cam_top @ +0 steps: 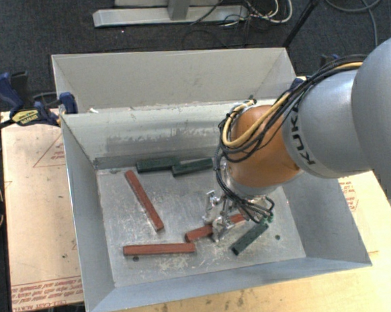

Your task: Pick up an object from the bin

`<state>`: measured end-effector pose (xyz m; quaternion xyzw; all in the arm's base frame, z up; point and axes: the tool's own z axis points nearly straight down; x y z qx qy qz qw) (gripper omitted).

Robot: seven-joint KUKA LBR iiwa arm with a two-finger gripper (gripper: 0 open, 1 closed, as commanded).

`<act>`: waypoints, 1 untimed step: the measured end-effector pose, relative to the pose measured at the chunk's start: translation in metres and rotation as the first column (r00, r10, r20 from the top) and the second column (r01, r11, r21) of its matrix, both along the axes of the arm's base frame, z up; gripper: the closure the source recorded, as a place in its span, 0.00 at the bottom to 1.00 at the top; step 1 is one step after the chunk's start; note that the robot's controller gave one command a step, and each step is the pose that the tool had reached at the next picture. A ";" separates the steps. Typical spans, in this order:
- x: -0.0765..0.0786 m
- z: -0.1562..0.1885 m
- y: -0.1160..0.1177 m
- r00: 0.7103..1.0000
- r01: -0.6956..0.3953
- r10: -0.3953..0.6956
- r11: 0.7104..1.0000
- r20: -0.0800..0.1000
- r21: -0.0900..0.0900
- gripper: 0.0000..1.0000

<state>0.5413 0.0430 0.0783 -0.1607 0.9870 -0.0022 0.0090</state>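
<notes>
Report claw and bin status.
Claw low over short red-brown stick, near side of bin floor. Dark green stick close beside, crowding the pick.

Grey metal bin [84, 194], floor scuffed. Along the back edge: left green bar [157, 165] and right green bar [191, 166], end to end. Left side: diagonal red-brown bar [144, 200]. Along the front edge: flat red-brown bar [159, 249], with short red-brown bar [199, 234] just beside its right end. Front right: angled green bar [249, 238].
</notes>
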 end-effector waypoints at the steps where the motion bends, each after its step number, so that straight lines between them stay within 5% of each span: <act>1: 0.000 0.000 0.000 1.000 0.000 0.000 1.000 0.000 0.000 1.00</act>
